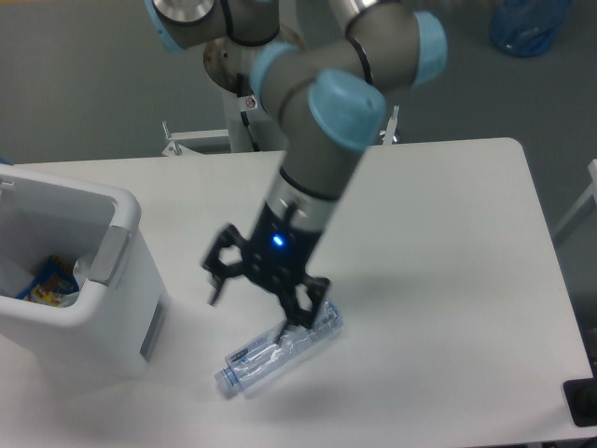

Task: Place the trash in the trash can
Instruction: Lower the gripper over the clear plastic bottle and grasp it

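Open, empty end effector (257,297) above bottle (280,347) on tabletop (448,243) | light, crushable, slippery | best gripped mid-body.

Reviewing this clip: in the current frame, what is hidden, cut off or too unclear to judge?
- Trash can: the left edge of the only camera view cuts it off, and its front wall hides most of the contents; the paper wad cannot be confirmed.
- Bottle: the gripper covers its upper end but is not touching it.
- Bottle label: too small to read.
- Gripper fingers: motion-blurred.
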